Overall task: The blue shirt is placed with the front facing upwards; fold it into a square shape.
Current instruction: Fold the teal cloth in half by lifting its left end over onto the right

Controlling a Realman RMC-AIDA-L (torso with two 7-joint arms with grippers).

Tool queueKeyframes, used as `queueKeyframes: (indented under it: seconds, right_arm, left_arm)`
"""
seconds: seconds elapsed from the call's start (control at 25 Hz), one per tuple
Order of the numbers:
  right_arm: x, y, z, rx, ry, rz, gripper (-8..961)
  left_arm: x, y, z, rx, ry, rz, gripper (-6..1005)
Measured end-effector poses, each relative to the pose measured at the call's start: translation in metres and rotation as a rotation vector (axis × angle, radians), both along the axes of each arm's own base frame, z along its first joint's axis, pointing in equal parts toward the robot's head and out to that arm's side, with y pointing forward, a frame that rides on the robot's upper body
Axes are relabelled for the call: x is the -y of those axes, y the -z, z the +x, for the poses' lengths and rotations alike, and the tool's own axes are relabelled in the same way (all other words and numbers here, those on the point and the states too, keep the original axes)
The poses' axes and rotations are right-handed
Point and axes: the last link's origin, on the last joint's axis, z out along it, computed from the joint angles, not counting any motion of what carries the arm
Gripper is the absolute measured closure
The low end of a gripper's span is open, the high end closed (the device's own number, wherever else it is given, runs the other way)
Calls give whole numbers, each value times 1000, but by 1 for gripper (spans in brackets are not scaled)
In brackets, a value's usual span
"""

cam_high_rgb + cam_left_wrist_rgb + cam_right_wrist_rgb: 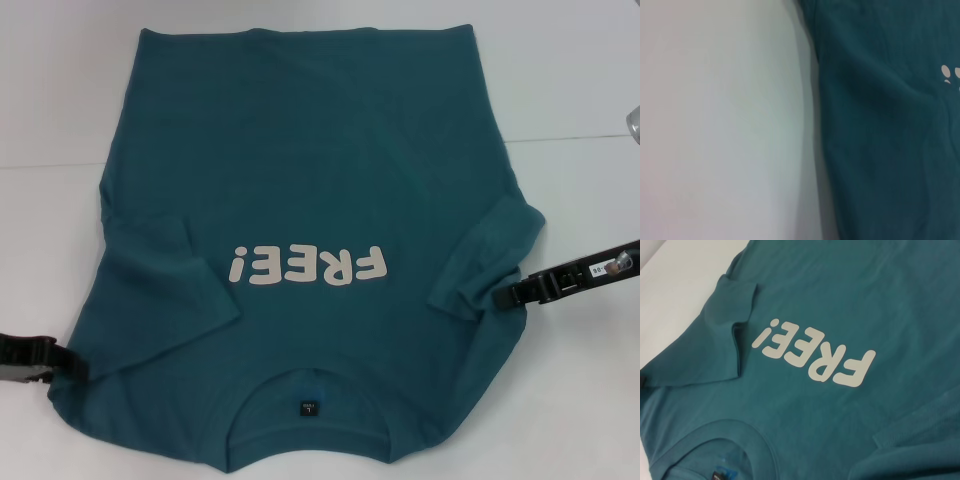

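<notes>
The blue shirt [300,170] lies spread face up on the white table [570,400], collar and small dark neck label [309,407] nearest me. Its cream "FREE!" lettering [307,265] reads upside down. Both short sleeves lie partly over the body. My left gripper [72,366] rests at the shirt's near left edge, by the shoulder. My right gripper [502,296] touches the edge of the right sleeve [490,250]. The left wrist view shows the shirt's edge [880,125] against bare table. The right wrist view shows the lettering [815,355], the collar [740,435] and the far sleeve [725,315].
A small shiny part of my right arm shows at the head view's right edge. A faint seam [570,137] runs across the table behind the shirt's middle. Bare white surface [720,125] lies on both sides of the shirt.
</notes>
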Motion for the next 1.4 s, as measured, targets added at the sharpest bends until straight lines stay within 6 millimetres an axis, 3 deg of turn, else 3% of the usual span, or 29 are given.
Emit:
queueKeyframes:
  seconds: [0.24,0.68,1.4]
  right_arm:
    - [0,0,0,-2,0,0,918]
    - [-1,0,0,-1,0,4,918]
    - [6,3,1,17,-18,-42,917]
  left_arm:
    - [0,0,0,0,-3,2,732]
    - [1,1,-1,0,-10,-10,937]
    - [6,3,4,13,50,-57,969]
